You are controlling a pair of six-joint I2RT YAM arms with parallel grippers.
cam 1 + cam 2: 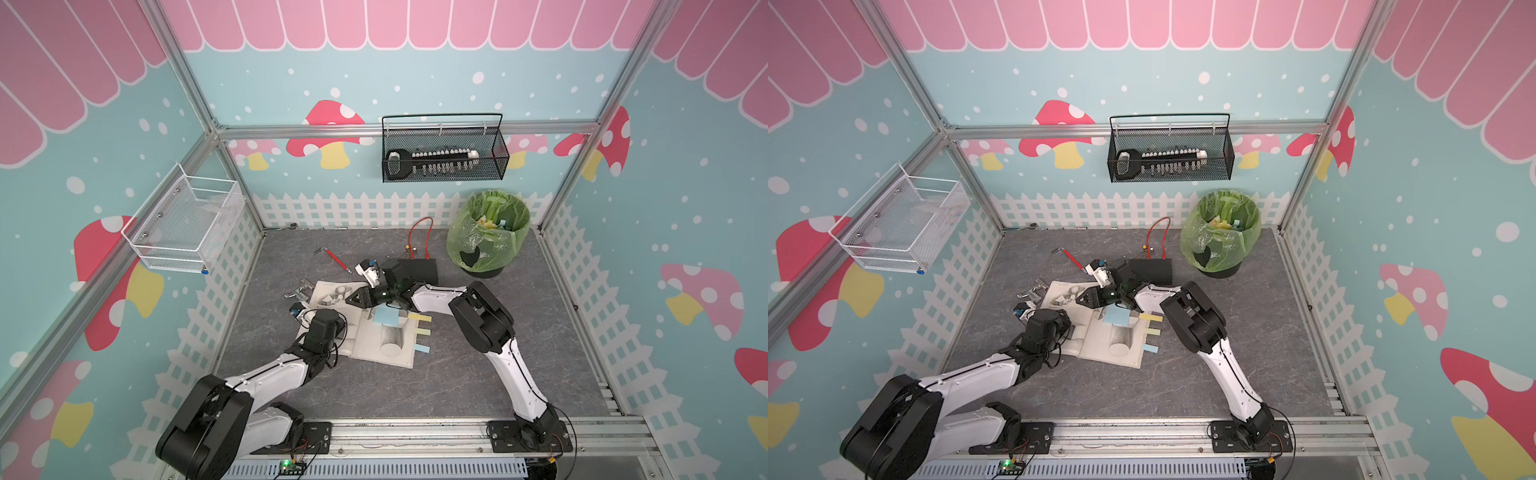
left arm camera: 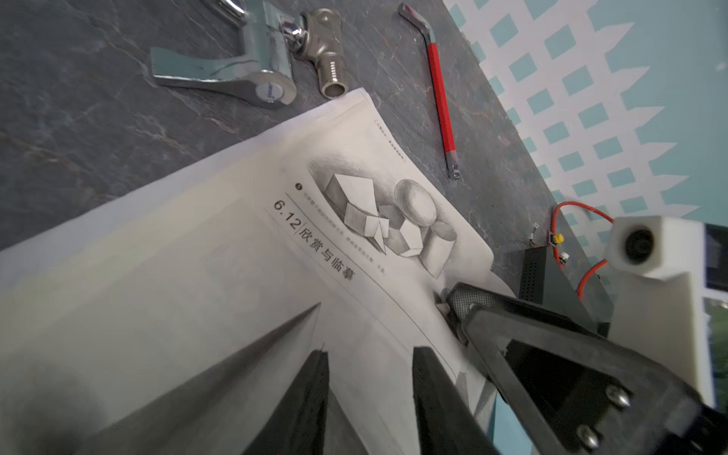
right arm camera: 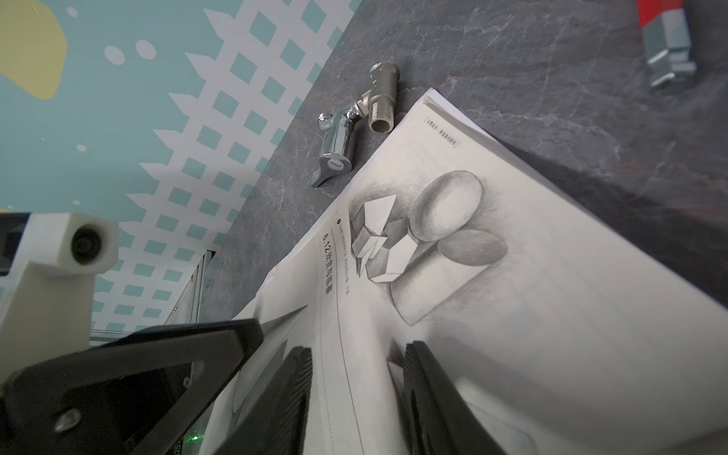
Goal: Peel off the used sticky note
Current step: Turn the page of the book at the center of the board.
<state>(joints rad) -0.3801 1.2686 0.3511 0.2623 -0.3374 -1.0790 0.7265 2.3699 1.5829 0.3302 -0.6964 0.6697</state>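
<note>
Fingers (image 2: 315, 394) of left gripper (image 2: 370, 350) apart, nothing between them, low over the cone drawing in the open book (image 1: 365, 336). Right gripper (image 3: 356, 348) likewise spread and empty, tips near the spine. Blue sticky note (image 1: 384, 319) lies flat on the page with the cylinder drawing, just beside the right wrist and partly hidden by it; neither gripper on it. Step, as I judge: settling onto the book, peel not begun. Next move calls for one gripper to pin the page while the other nips a free edge of the note and draws it off low, lest the page lift.
</note>
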